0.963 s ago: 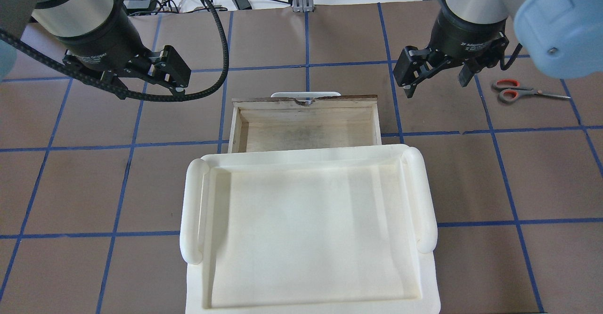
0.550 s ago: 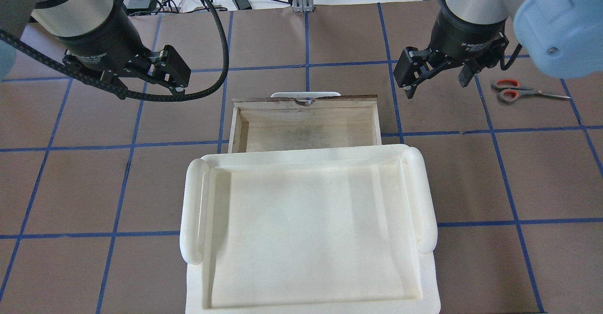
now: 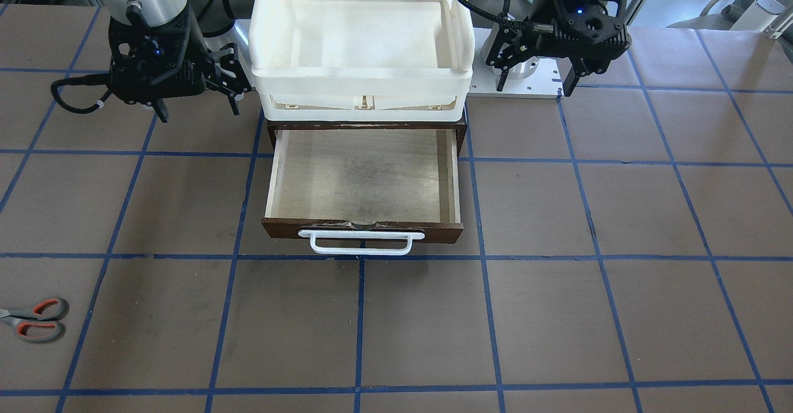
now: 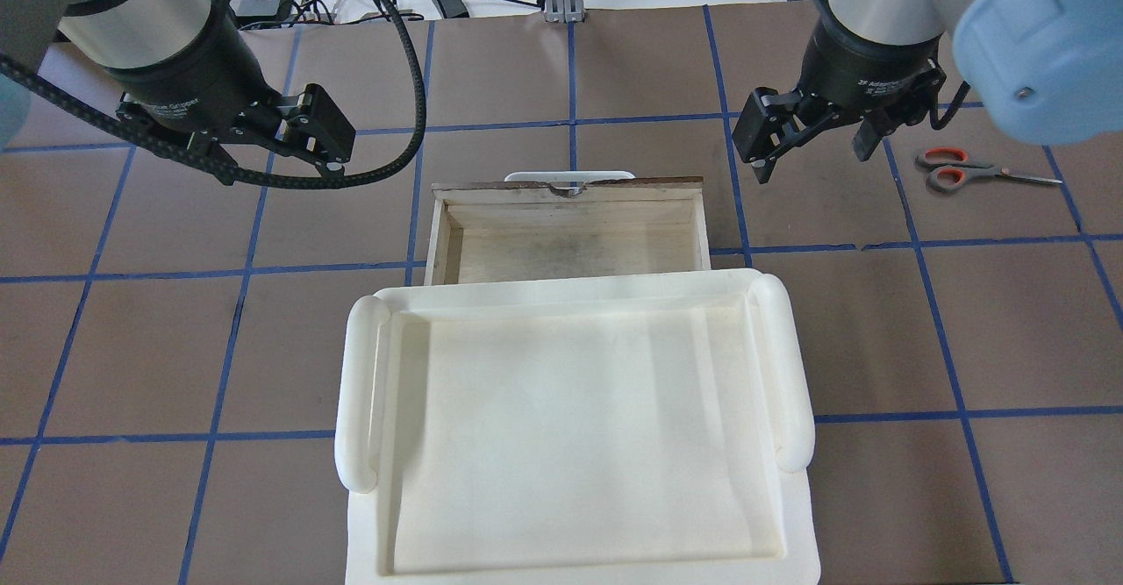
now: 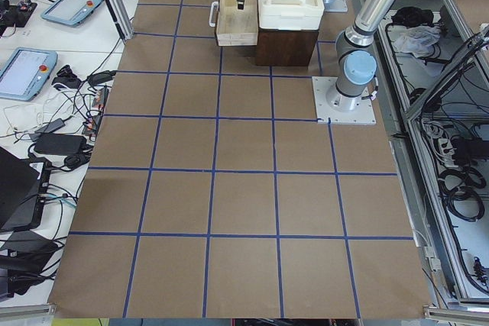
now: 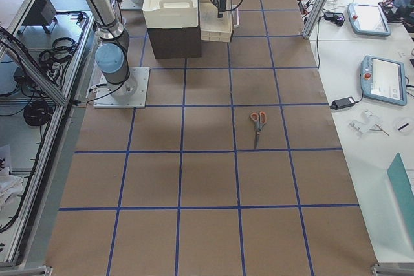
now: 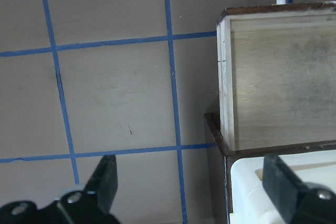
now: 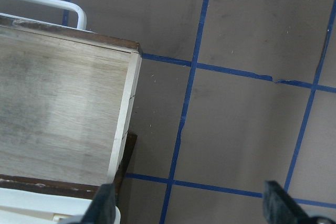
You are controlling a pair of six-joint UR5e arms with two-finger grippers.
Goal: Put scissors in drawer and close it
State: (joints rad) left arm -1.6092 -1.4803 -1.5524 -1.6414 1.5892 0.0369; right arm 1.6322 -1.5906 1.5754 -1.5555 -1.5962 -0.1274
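No step is yet completed: the scissors are seen lying on the counter well to the right of the pulled-out, empty drawer, and the left end effector and right end effector are held spread, empty.

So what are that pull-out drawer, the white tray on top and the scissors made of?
Drawer: looks like wood, dark-stained front chipped at the top, pale grainy plywood inside. Handle: white bar, plastic or painted metal, unclear. Tray: smooth cream, rounded moulded rims, probably plastic. Scissors: dark blades, likely metal; grey handles lined orange-red, probably plastic.
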